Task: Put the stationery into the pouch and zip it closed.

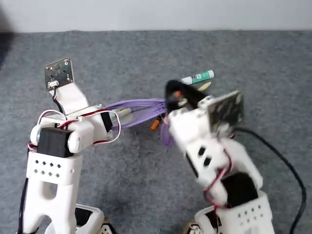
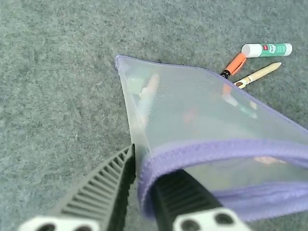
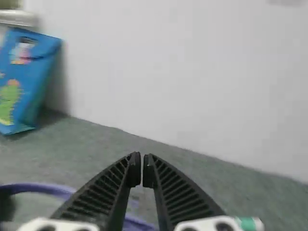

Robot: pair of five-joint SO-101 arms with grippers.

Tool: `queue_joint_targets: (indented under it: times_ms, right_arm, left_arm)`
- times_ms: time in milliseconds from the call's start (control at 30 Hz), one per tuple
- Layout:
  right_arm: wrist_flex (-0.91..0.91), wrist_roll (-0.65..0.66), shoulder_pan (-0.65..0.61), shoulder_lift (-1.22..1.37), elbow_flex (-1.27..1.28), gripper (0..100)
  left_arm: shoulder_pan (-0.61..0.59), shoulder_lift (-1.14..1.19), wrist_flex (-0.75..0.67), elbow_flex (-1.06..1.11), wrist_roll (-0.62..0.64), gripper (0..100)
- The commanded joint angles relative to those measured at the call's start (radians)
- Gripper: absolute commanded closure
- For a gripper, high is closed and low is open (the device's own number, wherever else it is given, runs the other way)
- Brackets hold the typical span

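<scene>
The translucent pouch (image 2: pixel 202 110) with a purple zip band (image 2: pixel 216 150) is lifted off the carpet, and faint shapes of stationery show through its mesh. My left gripper (image 2: pixel 139 178) is shut on the pouch's banded edge. From above, the pouch (image 1: pixel 141 109) stretches between both arms, from the left gripper (image 1: pixel 121 117) toward the right gripper (image 1: pixel 171 91). The right gripper (image 3: pixel 142 166) is shut, tilted up toward the wall, with nothing seen between its tips. A glue stick (image 2: pixel 267 49), an orange pen (image 2: pixel 234 64) and a wooden pencil (image 2: pixel 257 74) lie on the carpet beyond the pouch.
Grey carpet (image 1: pixel 122 58) covers the table up to a white wall (image 3: pixel 192 72). A blue printed bag (image 3: pixel 21 82) leans on the wall. The glue stick (image 1: pixel 197 77) and pencil (image 1: pixel 204 86) lie just past the right gripper. A black cable (image 1: pixel 287 165) trails at the right.
</scene>
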Motion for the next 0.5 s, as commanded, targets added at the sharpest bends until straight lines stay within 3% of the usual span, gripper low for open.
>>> queue_joint_targets:
  times_ms: [0, 467]
  right_arm:
    - [0.024, -0.083, 0.117, 0.104, -0.101, 99.1]
    - [0.587, -0.359, 0.259, 0.947, -0.71, 99.0]
  left_arm:
    - [0.005, -0.006, -0.003, -0.035, 0.009, 99]
    - [0.006, 0.0, -0.003, -0.035, 0.009, 99]
